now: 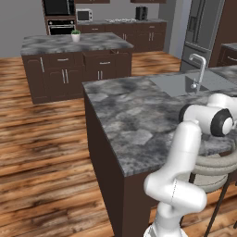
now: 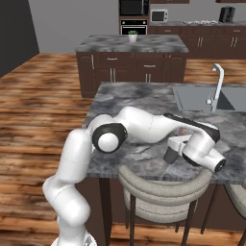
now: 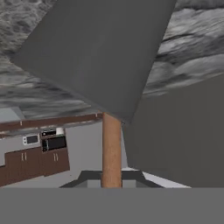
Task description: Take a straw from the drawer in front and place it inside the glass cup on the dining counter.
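In the hand view the straw (image 3: 111,144), a thin reddish-brown stick, rises from between my fingertips, and my gripper (image 3: 111,181) is shut on it. Its far end disappears behind the rim of the glass cup (image 3: 100,57), a dark grey shape right in front of the hand. The cup stands on the dining counter (image 3: 192,30). From the right base view my arm lies low across the dining counter (image 2: 139,98). There the gripper (image 2: 173,148) sits near the front edge, just over the small dark cup (image 2: 169,157). On the island, the drawer (image 1: 105,58) looks pulled out.
A steel sink (image 2: 197,98) with a tap (image 2: 218,81) is set in the counter to the right of the hand. A round-backed stool (image 2: 161,190) stands below the counter's front edge. A white pot with a plant (image 1: 75,35) sits on the island beyond.
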